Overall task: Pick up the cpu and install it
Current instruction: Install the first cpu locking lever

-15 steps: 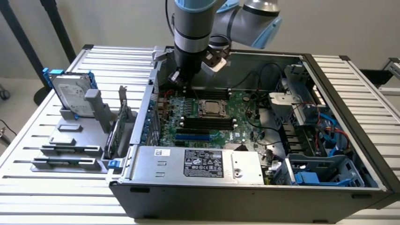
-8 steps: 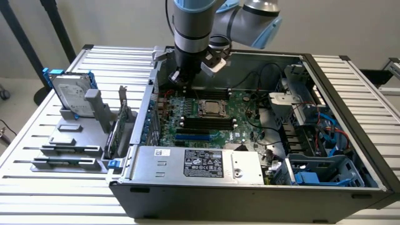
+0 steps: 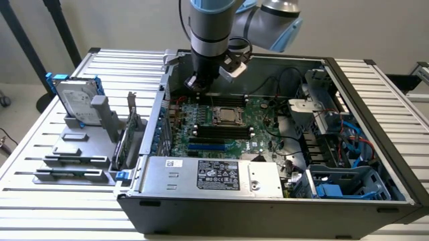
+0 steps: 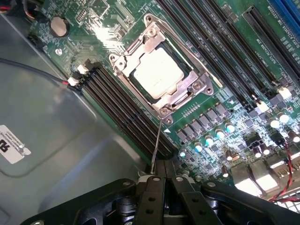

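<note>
Arm (image 3: 212,35) vertical, closed pincer (image 4: 164,177) near socketed cpu (image 4: 157,73)

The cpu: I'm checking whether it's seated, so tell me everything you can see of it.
The cpu is a small flat square with a pale silver-grey metal top. It lies flat on the green motherboard, set inside a silver metal socket frame that rings it. The shut claw hangs clear of it.
</note>
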Robot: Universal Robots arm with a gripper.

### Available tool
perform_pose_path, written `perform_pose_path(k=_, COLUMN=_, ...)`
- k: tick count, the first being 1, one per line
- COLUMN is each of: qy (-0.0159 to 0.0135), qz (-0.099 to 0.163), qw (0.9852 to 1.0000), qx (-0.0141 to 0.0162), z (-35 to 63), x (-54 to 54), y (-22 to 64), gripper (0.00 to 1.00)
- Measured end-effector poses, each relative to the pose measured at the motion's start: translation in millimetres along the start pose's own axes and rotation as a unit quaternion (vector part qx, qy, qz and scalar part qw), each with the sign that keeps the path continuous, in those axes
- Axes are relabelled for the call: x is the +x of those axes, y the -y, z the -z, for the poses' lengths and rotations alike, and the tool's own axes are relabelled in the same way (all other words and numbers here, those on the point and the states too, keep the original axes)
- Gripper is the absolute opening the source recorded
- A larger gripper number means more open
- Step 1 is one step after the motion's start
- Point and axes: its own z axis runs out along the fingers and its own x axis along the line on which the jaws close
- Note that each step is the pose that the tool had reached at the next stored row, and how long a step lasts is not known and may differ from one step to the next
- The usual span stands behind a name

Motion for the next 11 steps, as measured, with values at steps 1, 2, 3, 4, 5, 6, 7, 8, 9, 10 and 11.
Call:
perform_pose_path(k=1, qy=-0.0006, qz=0.0, qw=1.0, qx=-0.0006, z=1.0, x=0.8, y=-0.3, gripper=0.11)
perform_pose_path(k=2, qy=-0.001, qz=-0.001, qw=1.0, qx=-0.001, z=2.3, x=1.7, y=-0.5, gripper=0.11)
perform_pose_path(k=3, qy=-0.0013, qz=-0.001, qw=1.0, qx=-0.0013, z=3.9, x=2.6, y=-0.6, gripper=0.11)
perform_pose_path(k=4, qy=-0.0017, qz=-0.002, qw=1.0, qx=-0.0017, z=5.2, x=3.3, y=-0.7, gripper=0.11)
perform_pose_path(k=5, qy=-0.0022, qz=-0.002, qw=1.0, qx=-0.0022, z=6.3, x=4.1, y=-0.9, gripper=0.11)
perform_pose_path(k=6, qy=-0.0029, qz=-0.002, qw=1.0, qx=-0.0029, z=7.1, x=4.8, y=-1.3, gripper=0.11)
perform_pose_path(k=7, qy=-0.004, qz=-0.001, qw=1.0, qx=-0.0043, z=7.3, x=5.5, y=-1.8, gripper=0.11)
perform_pose_path(k=8, qy=-0.0057, qz=-0.001, qw=1.0, qx=-0.0061, z=7.3, x=6.2, y=-2.6, gripper=0.11)
perform_pose_path(k=9, qy=-0.0075, qz=0.0, qw=0.9999, qx=-0.0081, z=7.3, x=7.2, y=-3.6, gripper=0.11)
perform_pose_path(k=10, qy=-0.0094, qz=0.001, qw=0.9999, qx=-0.0102, z=7.4, x=8.2, y=-4.7, gripper=0.11)
perform_pose_path(k=11, qy=-0.0115, qz=0.002, qw=0.9999, qx=-0.0126, z=7.5, x=9.2, y=-5.8, gripper=0.11)
